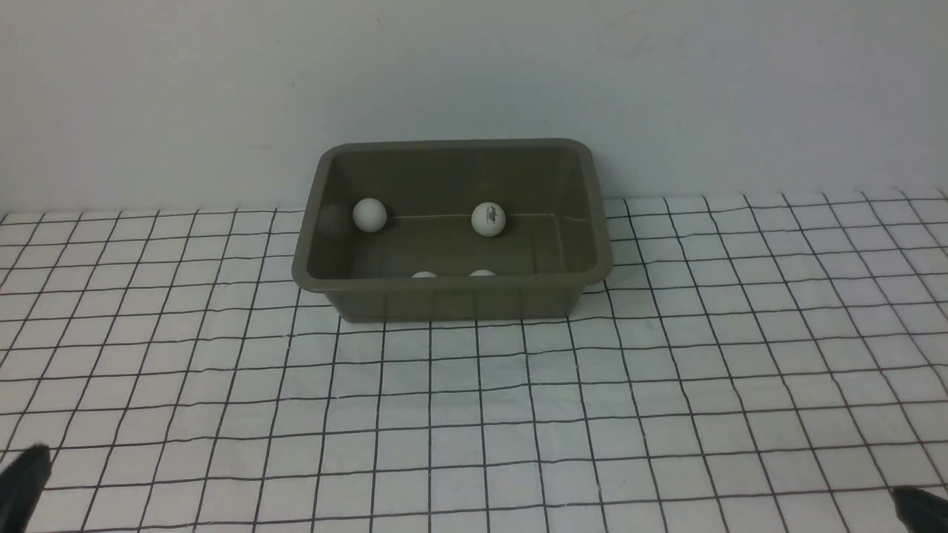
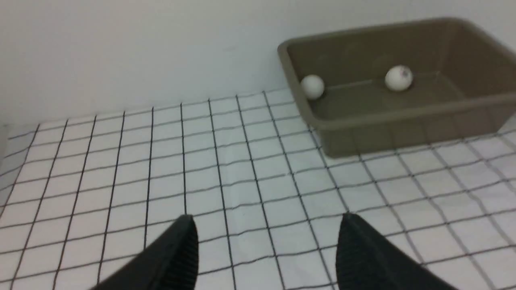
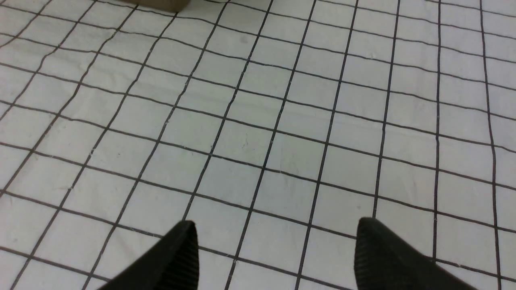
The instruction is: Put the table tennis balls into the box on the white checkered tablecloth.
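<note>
Box point(image 1: 452, 300) toward the far middle of the white checkered tablecloth point(image 1: 474, 414), near the pale wall point(image 1: 474, 74), olive-brown, open side up. Inside it, all four table tennis balls point(image 1: 369, 215). Plain ball point(image 2: 312, 85) at the far edge of the box floor, just beside the left wall. Printed ball point(image 1: 488, 219) also at the far edge, nearer the middle, small dark mark facing the front view. Near-left ball point(image 1: 424, 275) and near-right ball point(image 1: 482, 273) tucked just inside the near wall, mostly hidden behind the rim, only the tops showing, close together but apart.

Left gripper point(image 2: 266, 233) high over the near left of the cloth, well apart from the box. Black ribbed fingers point(image 2: 177, 257) spread wide, bare grid squares between them, nothing held.

Right gripper point(image 3: 276, 237) over the near right of the cloth, likewise well apart from the box. Claw wide, only cloth between the two dark tips, nothing held.

Slight wrinkles in the cloth; grid lines wavy in places.
</note>
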You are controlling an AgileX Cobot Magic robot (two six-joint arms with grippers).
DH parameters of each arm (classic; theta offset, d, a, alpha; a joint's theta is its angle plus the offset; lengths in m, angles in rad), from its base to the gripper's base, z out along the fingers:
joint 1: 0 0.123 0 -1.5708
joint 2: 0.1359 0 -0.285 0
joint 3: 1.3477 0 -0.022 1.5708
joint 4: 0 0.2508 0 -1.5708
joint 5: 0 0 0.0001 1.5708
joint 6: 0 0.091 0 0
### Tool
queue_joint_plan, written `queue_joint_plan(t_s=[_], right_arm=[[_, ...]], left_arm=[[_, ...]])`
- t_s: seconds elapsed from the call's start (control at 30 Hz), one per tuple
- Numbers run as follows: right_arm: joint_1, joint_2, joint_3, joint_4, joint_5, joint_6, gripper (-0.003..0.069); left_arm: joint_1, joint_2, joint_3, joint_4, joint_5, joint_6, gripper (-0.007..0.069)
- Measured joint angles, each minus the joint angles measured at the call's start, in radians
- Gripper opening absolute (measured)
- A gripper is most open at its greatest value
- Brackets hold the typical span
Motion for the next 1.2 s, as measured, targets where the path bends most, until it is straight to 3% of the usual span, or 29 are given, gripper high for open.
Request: queue_joint_plan(t_s=[0.13,0.53,0.97,1.2], right_arm=[[0.000,0.000,0.000,-0.001,0.015,0.000,0.0472],[0.000,0.000,0.000,-0.004,0.023,0.000,0.0472],[0.000,0.000,0.000,-0.004,0.023,0.000,0.0472],[0.000,0.000,0.000,-0.004,0.023,0.000,0.0472]], left_arm=[[0.000,-0.061,0.147,0.063,-0.061,-0.006,0.0415],[0.001,-0.237,0.351,0.069,-0.096,-0.060,0.0415],[0.001,-0.239,0.353,0.064,-0.103,-0.097,0.0415],[0.001,-0.239,0.353,0.000,-0.106,-0.076,0.0415]])
